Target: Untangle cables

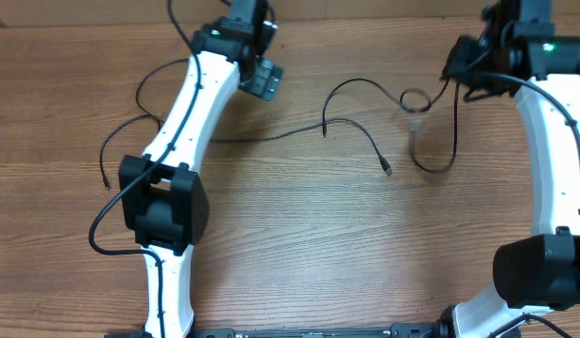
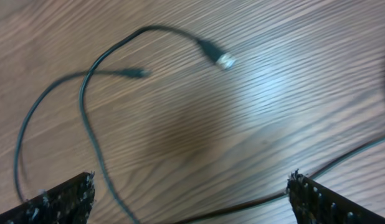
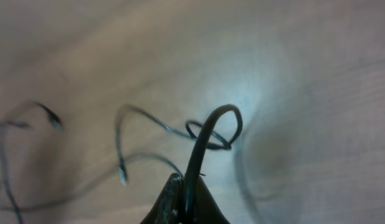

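Note:
Several thin black cables [image 1: 351, 84] lie across the middle of the wooden table. One runs from near the left arm to a plug; another has a small loop [image 1: 417, 99]. My right gripper [image 1: 459, 68] at the far right is shut on a cable [image 3: 211, 124] that arches up from its fingertips [image 3: 185, 186] and hangs down to the table [image 1: 433, 167]. My left gripper [image 1: 260, 80] hovers open over the far side, just left of centre. In the left wrist view its fingers [image 2: 61, 199] stand wide apart over two cable strands, with a plug [image 2: 223, 60] and a smaller plug [image 2: 137, 73] ahead.
Another thin cable with a plug end [image 1: 104, 178] curls to the left of the left arm [image 1: 182, 113]. The right arm [image 1: 553, 150] runs down the right edge of the table. Bare wood [image 1: 299, 244] fills the near half.

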Robot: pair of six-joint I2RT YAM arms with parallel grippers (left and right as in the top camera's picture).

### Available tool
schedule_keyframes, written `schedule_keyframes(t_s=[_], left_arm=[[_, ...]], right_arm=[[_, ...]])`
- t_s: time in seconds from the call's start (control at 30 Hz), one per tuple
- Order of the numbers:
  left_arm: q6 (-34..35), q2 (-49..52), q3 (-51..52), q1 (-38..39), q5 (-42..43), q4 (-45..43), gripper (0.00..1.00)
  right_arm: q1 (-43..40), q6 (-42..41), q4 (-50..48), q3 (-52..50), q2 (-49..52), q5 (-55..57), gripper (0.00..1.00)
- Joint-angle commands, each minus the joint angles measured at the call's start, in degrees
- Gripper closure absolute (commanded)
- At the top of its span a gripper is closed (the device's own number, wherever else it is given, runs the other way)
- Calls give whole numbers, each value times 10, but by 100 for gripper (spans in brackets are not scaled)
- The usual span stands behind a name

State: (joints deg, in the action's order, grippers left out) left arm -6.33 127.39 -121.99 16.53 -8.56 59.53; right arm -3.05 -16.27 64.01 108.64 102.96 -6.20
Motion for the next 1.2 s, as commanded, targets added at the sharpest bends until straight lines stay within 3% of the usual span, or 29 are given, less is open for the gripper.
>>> schedule_keyframes(t_s=[0.0,0.27,0.6,0.9,1.17], left_arm=[[5,-19,-13,-11,7,9,0],[11,-19,-13,-15,7,14,0],[17,-19,-13,-15,8,20,1],[26,-19,-13,-15,29,20,0],[27,-19,-13,-15,33,24,0]], right_arm=[[-2,-4,-18,49,-20,-3,96],[23,-39,-101,51,15,-64,96],[76,-43,-186,51,93,-64,96],[135,27,-221,51,195,-74,95],[171,31,-231,51,238,-54,92]])
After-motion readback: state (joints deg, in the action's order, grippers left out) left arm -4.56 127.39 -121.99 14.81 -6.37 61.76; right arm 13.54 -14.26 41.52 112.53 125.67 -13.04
